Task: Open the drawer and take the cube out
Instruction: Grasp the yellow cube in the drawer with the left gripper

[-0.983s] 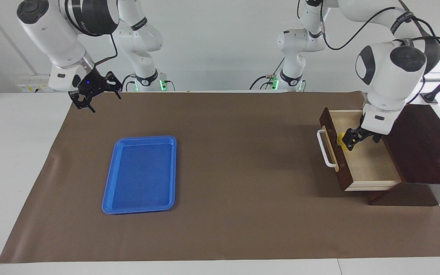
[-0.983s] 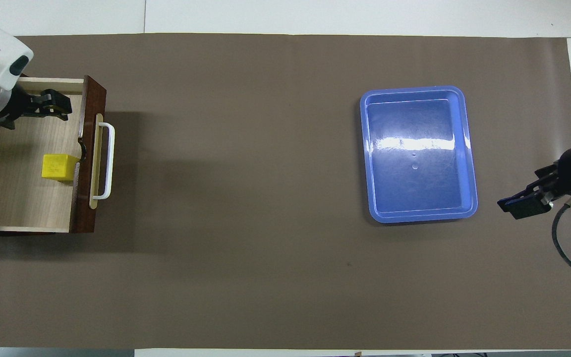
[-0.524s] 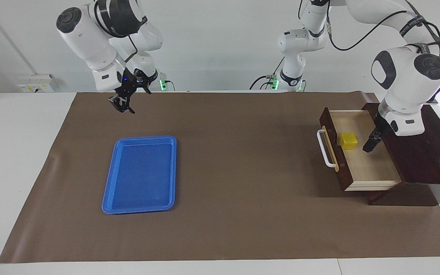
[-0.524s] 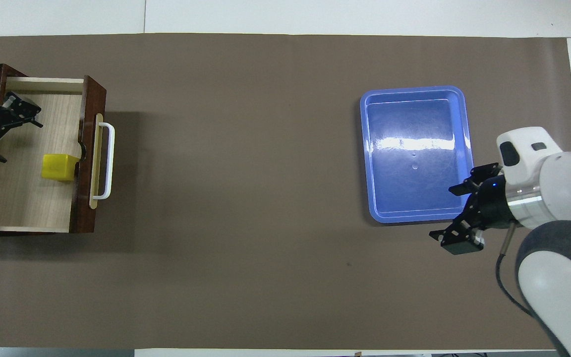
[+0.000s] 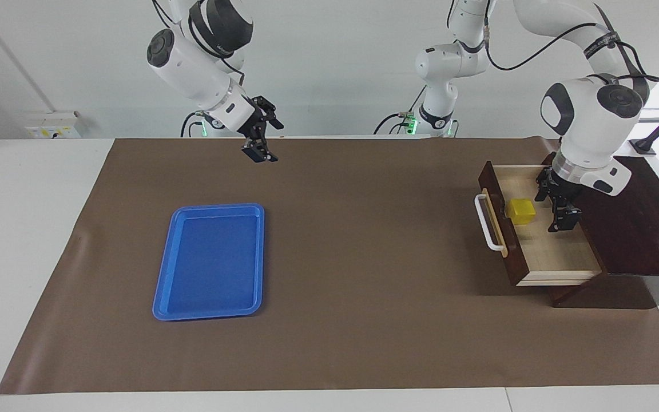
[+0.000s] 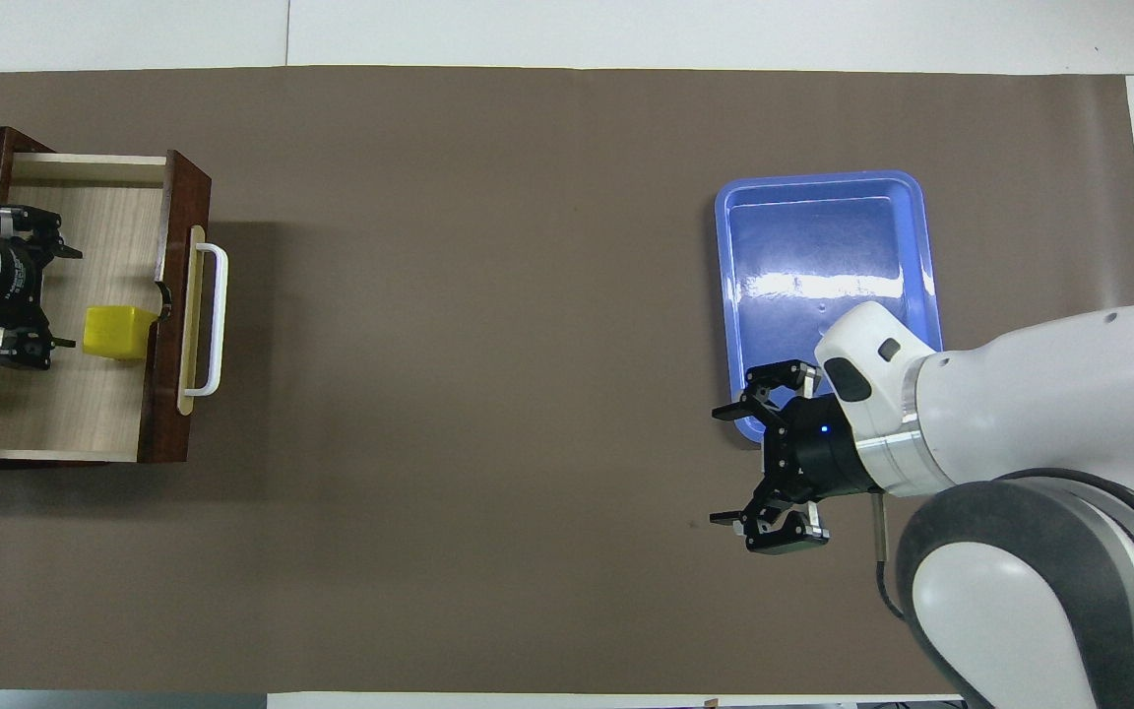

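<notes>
- Landmark: the drawer (image 5: pixel 541 229). Pulled fully out of its dark box (image 5: pixel 638 220), pale floor exposed, white bar handle (image 5: pixel 487 223) faces the middle of the table. Opening step looks done.
- Blue tray (image 5: pixel 163 286) sits well apart from the drawer, toward the right arm's end of the table. Empty. Probably the drop spot for the cube, though the task doesn't say so.
- Right gripper (image 6: pixel 776 471) is up in the air, well apart from the drawer, over the brown mat (image 5: pixel 364 240) just off the tray's near corner. Fingers spread, holding nothing. It's moving in toward the middle of the table.
- Cube (image 5: pixel 520 210) lies inside the drawer, on its floor, right against the inside of the front panel. Not picked yet.
- Left gripper (image 6: pixel 21 297) is over the drawer interior, just beside the cube on the side away from the front panel. Fingers released and spread wide, nothing between them. Seems to be lining up so the fingers can straddle the cube.
- Risk: the cube sits tight to the front panel, so there's little finger room on that side.
</notes>
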{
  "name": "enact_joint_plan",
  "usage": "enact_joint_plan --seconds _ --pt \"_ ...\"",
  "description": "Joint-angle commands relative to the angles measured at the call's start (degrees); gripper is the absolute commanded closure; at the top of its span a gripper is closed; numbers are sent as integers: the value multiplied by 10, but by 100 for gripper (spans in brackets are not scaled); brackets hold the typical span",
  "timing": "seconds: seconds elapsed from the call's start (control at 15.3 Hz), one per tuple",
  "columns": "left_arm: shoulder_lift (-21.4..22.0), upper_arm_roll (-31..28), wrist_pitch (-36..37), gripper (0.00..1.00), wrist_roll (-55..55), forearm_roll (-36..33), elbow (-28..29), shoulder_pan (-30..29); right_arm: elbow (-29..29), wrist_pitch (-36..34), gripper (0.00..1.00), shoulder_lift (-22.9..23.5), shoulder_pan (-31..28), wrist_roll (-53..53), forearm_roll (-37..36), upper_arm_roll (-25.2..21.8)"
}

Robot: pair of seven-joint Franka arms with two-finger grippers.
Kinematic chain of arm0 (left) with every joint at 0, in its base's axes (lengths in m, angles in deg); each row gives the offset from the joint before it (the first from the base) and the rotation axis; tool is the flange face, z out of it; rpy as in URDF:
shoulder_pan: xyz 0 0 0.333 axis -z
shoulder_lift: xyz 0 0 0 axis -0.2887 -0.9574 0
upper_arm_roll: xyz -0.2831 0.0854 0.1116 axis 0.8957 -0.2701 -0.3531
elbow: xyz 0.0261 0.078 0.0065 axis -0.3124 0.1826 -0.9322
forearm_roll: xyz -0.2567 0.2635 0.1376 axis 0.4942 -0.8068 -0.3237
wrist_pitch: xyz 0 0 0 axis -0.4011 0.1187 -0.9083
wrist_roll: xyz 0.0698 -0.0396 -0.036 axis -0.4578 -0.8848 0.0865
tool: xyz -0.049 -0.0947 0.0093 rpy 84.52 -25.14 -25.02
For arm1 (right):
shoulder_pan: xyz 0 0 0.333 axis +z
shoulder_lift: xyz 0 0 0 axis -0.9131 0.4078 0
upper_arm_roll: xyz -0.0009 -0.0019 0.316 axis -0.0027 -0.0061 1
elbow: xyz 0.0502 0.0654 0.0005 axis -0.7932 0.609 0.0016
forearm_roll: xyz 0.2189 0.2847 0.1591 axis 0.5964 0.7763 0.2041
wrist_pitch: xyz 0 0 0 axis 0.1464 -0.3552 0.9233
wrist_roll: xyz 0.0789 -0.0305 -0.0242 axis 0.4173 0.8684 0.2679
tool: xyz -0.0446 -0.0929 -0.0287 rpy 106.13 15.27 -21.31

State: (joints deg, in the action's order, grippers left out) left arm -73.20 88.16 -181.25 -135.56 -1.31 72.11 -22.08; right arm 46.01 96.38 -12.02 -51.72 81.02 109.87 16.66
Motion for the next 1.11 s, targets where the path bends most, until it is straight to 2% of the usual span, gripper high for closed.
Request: enact_joint_plan --seconds 0.0,0.2,0.33,0.39,0.52,0.59,0.66,0.79,1.05 --pt "38 1 -18 0 -14 10 54 3 3 42 0 37 29 111 81 -4" --pt "45 2 -21 0 -13 10 70 3 3 88 0 80 62 250 183 -4" --pt "47 4 -19 0 -14 10 72 4 3 108 0 99 64 277 206 -3" --pt "47 4 -18 16 -16 15 73 4 -1 119 0 112 76 286 219 -2" --pt "46 3 -17 73 -17 18 69 -2 -1 147 0 114 93 304 247 -2" --pt "43 2 -15 94 -17 22 63 -4 -1 153 0 114 96 305 250 -1" --pt "41 2 -13 100 -17 24 54 -5 -2 161 0 114 104 310 266 -1" --pt "35 2 13 100 -19 28 19 -5 -2 174 0 124 116 329 306 -1" --pt "0 4 157 100 -25 69 -136 4 -32 182 0 170 140 337 339 -1"
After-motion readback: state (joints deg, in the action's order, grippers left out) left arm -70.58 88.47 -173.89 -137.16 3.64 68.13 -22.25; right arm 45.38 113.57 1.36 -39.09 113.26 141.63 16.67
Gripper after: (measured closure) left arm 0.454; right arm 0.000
